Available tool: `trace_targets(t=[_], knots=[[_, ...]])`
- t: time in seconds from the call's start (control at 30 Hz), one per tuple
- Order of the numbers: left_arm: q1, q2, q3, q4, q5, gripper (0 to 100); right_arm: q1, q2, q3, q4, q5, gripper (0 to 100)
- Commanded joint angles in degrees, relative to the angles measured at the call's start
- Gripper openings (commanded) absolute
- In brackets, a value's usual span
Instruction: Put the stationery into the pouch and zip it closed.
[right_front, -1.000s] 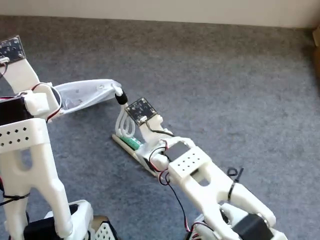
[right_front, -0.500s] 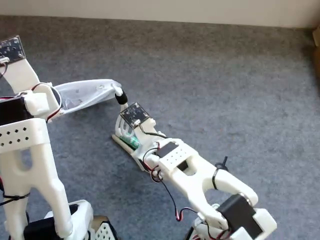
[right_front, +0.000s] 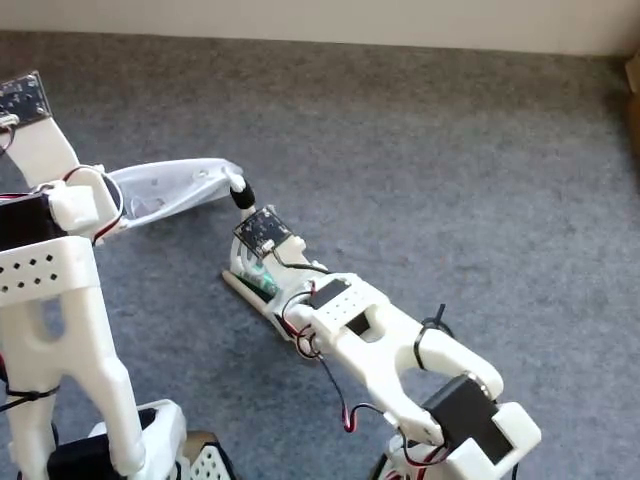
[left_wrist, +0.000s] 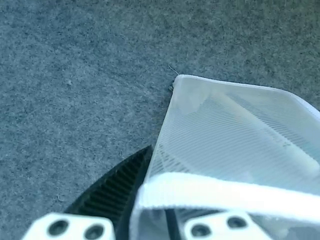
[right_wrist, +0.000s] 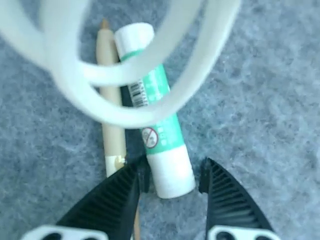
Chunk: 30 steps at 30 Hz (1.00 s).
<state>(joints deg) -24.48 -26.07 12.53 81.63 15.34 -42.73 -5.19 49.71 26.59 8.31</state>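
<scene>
The white mesh pouch (right_front: 175, 188) is held up over the left of the grey carpet, and my left gripper (right_front: 118, 212) is shut on its near end. In the left wrist view the pouch (left_wrist: 235, 135) has its white rim pinched by the left gripper (left_wrist: 160, 210), and a pale long item shows through the mesh. A black band on the looped white cable shows at the pouch's far end. A green and white glue stick (right_wrist: 159, 135) lies beside a beige pencil (right_wrist: 111, 120). My right gripper (right_wrist: 172, 175) is open, its fingers straddling the glue stick's end. From above, the right gripper (right_front: 252, 284) sits low over the glue stick (right_front: 264, 284).
White cable loops (right_wrist: 125, 75) hang in front of the right wrist camera. The left arm's tall white base (right_front: 60, 330) stands at the near left. Open grey carpet (right_front: 450, 150) stretches to the right and back, up to a pale wall edge.
The right arm has pitched forward and down over the glue stick and pencil, shifting slightly left. The left arm and pouch have stayed put.
</scene>
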Motion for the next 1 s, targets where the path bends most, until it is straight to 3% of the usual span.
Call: trace_targets(t=[0.0, 0.2, 0.5, 0.97], knots=[[-1.1, -0.92, 0.22, -1.05, 0.62, 1, -0.04, 0.48, -2.59, -0.4, 0.97, 15.6], [-1.1, -0.92, 0.22, -1.05, 0.53, 1, -0.04, -1.19, -3.03, 7.6, 1.05, 15.5], [-1.1, -0.92, 0.22, -0.97, 0.53, 1, 0.48, -7.43, -2.59, 7.25, 5.19, 10.4], [-1.1, -0.92, 0.22, -0.97, 0.53, 1, 0.48, 4.62, -5.58, 1.1, 5.19, 10.3]])
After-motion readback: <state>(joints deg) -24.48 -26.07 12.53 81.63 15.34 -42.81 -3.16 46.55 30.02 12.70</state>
